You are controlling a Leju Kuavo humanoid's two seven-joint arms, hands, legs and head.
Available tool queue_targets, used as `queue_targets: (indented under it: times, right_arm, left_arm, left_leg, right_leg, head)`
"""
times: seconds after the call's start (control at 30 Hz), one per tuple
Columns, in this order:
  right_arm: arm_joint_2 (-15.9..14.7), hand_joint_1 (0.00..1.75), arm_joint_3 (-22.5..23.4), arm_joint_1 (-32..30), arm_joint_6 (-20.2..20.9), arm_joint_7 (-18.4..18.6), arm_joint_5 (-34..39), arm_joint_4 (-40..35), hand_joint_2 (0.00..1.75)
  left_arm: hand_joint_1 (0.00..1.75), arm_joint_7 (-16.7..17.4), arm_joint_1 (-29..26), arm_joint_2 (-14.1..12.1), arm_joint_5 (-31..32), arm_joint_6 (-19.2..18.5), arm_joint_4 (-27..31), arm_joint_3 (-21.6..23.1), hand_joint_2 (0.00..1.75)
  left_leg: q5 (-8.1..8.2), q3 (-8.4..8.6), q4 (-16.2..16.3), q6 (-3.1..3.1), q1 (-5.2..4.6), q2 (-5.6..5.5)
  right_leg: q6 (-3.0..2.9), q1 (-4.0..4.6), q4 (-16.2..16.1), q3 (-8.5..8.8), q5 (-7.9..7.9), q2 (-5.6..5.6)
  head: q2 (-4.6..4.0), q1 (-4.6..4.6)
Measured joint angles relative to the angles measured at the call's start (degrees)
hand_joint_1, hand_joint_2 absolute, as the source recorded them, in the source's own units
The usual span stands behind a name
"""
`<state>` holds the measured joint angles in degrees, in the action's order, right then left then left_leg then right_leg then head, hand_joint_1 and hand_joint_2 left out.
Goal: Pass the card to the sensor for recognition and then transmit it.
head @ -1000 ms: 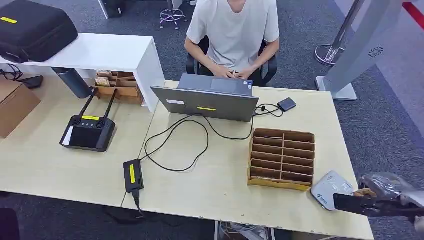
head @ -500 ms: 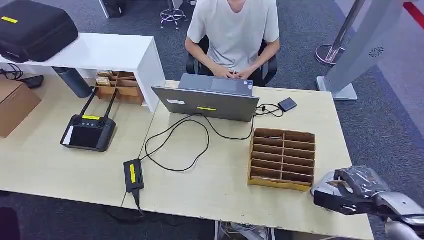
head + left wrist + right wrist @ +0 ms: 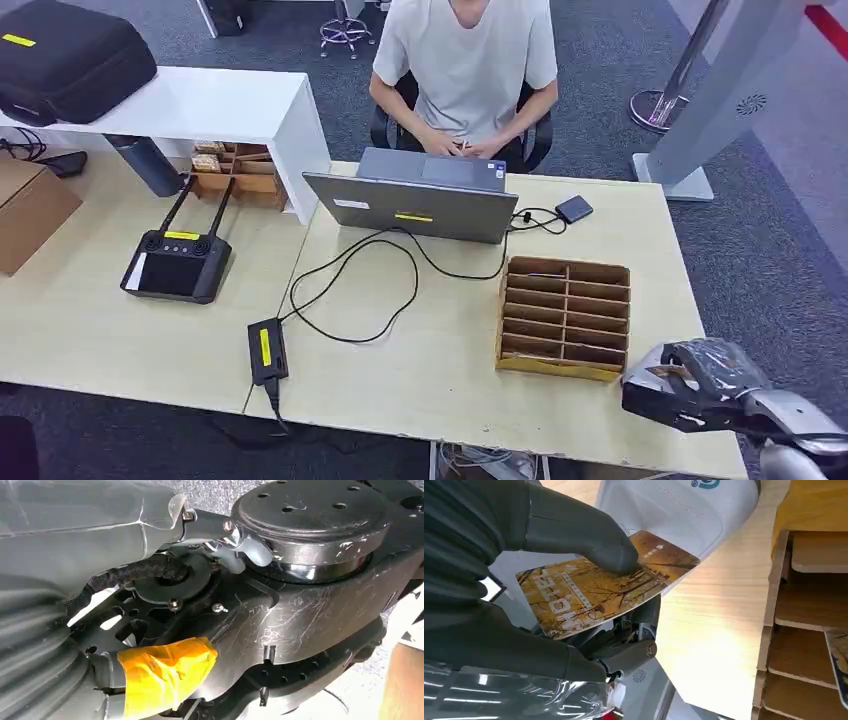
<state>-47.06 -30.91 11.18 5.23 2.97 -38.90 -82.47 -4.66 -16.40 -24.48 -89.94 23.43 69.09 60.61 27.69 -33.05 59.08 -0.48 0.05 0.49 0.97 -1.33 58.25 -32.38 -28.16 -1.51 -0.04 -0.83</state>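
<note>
**Card being held over the white sensor**

While the right hand (image 3: 549,580) is hanging at the near right corner of the table (image 3: 440,380), a brown card (image 3: 604,582) with a tree pattern is being pinched in it, the thick grey thumb (image 3: 584,527) being pressed on the card's upper face and the darker fingers lying under it. The card is being kept flat just above the white sensor (image 3: 679,510), whose rounded body is lying on the wood beside the cardboard slot box (image 3: 565,315). Whether the card is touching the sensor cannot be told. Another card (image 3: 838,655) is resting in one slot of the box. Behind the open laptop (image 3: 415,205), a person (image 3: 465,65) is being seated. The state of the left hand cannot be told from the left wrist view.
</note>
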Motion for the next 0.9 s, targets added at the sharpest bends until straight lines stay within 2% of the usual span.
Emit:
queue_targets:
  times: [0.1,0.27,0.43,0.57,0.9]
  right_arm:
    - [0.0,1.75,0.0,0.5,2.1,0.2,1.2,0.2,1.75]
    - [0.3,1.75,-0.1,1.2,2.2,0.0,1.9,0.6,1.75]
    - [0.5,1.75,-0.3,1.7,-0.3,-1.0,1.5,1.1,1.75]
    - [1.4,1.75,-0.3,3.4,-4.2,-2.4,-1.2,1.5,1.75]
    - [5.9,1.75,-0.3,15.9,-18.0,-4.3,-10.7,4.2,1.75]
  left_arm:
    - [0.00,0.1,0.0,-0.1,0.0,-0.3,-0.1,0.0,1.75]
    - [0.00,0.2,0.0,-0.1,0.0,-1.3,-0.5,0.0,1.75]
    - [0.00,0.0,0.0,-0.2,0.0,-1.2,-0.6,0.0,1.75]
    - [0.00,-0.4,0.0,-0.2,0.0,-0.9,-0.5,0.1,1.75]
    - [0.00,-2.1,-0.1,-0.3,-0.1,2.5,1.1,0.7,1.75]
  left_leg:
    - [0.01,0.10,0.0,0.01,0.00,0.01]
    - [0.02,0.13,0.0,0.03,-0.01,0.01]
    - [0.01,0.11,0.0,0.03,-0.04,-0.02]
    - [0.01,0.05,0.0,0.03,-0.05,0.02]
    - [-0.03,0.02,0.0,-0.02,-0.02,0.15]
  right_leg:
    - [0.01,0.00,0.0,0.02,0.00,0.00]
    - [0.01,-0.01,0.0,0.15,0.00,0.01]
    - [0.02,-0.04,0.0,0.16,0.01,-0.02]
    - [0.01,-0.05,0.0,0.10,0.02,0.05]
    - [-0.04,0.06,0.0,0.04,0.05,0.12]
  head:
    - [0.00,0.00]
    - [0.00,0.00]
    - [0.00,0.02]
    - [0.00,0.00]
    - [0.00,0.07]
